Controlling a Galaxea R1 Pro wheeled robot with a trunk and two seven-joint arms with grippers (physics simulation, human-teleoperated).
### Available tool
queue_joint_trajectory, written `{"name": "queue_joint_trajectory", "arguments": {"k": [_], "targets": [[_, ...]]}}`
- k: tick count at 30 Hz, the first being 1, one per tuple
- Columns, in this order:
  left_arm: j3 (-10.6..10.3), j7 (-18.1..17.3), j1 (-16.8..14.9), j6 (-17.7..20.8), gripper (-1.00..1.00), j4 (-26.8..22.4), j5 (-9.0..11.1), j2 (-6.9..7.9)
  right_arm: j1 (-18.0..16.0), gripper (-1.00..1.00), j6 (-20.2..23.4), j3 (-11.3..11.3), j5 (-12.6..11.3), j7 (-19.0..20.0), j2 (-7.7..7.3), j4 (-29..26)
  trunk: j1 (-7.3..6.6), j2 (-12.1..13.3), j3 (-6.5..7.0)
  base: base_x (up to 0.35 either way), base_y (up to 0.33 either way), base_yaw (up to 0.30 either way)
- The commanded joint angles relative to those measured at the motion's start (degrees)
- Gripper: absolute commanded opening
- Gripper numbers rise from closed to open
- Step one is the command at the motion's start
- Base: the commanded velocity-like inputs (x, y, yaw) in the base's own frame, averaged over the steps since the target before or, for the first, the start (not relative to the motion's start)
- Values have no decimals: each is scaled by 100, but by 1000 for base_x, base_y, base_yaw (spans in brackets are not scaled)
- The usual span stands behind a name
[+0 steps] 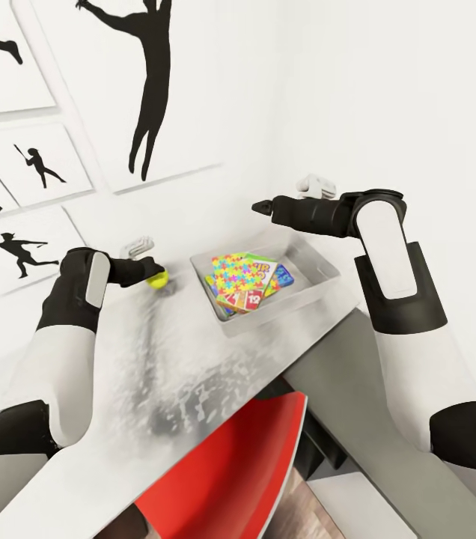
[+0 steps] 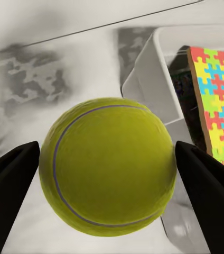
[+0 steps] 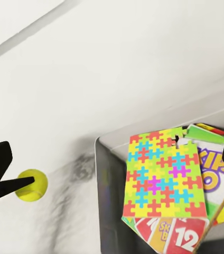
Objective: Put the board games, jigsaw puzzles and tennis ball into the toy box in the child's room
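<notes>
Now my left gripper (image 2: 109, 174) clamps the small yellow-green tennis ball (image 2: 108, 166) beside the light grey toy box (image 1: 316, 278), games mostly hidden under a multicoloured puzzle mat (image 1: 236, 278), right gripper's (image 1: 262, 207) spread I cannot tell.

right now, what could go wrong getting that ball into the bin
The tennis ball sits between the left gripper's fingers with little visible contact, so it could slip and roll across the table. The toy box is already piled with a jigsaw puzzle, so the ball might bounce out.
</notes>
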Motion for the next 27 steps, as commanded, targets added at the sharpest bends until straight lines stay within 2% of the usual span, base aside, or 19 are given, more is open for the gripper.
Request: {"name": "queue_joint_trajectory", "arguments": {"k": [1,5,8,27], "targets": [[13,-98,-4,27,-100,-5,-7,2,-8,100,5,10,-50,-59,-4,-1,4,-10,0,0,0,-77],[13,-534,-6,27,-100,-8,-13,22,-8,100,5,10,-45,-59,-3,1,4,-10,37,0,0,-32],[13,-645,-4,27,-100,-8,-15,26,-8,100,5,12,-44,-59,-2,1,4,-10,65,0,0,-8],[13,-704,-3,27,-100,-8,-18,28,-8,100,-3,19,-33,-59,4,2,4,-10,246,0,0,0]]}}
